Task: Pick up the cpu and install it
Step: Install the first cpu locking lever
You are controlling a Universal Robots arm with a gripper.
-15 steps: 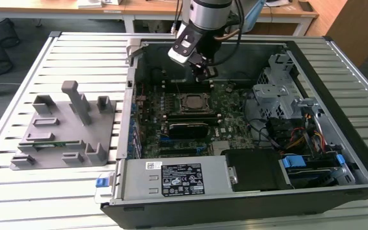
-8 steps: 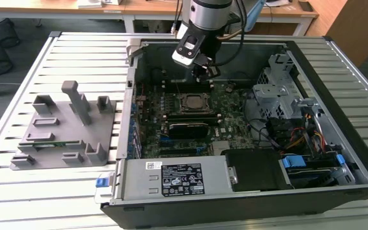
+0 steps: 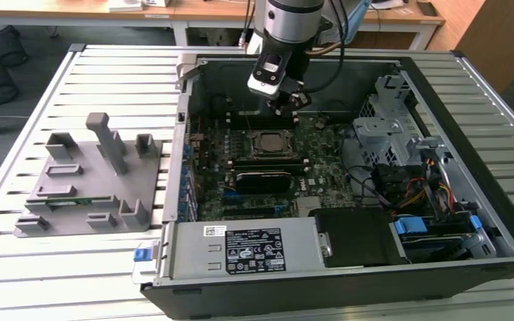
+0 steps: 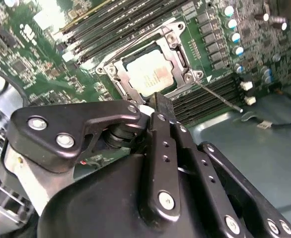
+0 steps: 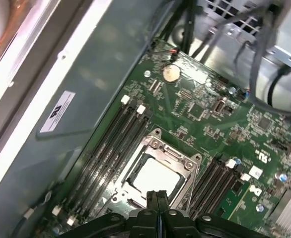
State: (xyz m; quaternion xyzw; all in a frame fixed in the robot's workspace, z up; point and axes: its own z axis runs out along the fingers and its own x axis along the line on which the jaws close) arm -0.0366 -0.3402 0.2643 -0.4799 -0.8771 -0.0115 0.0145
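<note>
Gripper (image 5: pixel 158 198) sits with its fingers pressed together and nothing pinched, as I read the first wrist view. Its tips hang just above the cpu (image 5: pixel 158 176), which lies flat, silvery plate up, inside the socket frame (image 5: pixel 186 161) on the motherboard (image 5: pixel 205 124).

Before you a slatted metal table (image 3: pixel 105 73), an open computer case (image 3: pixel 239 301) sitting on it toward the exterior view's right, a grey moulded fixture (image 3: pixel 88 194) flat on your slats just beside the case, at the exterior view's left
</note>
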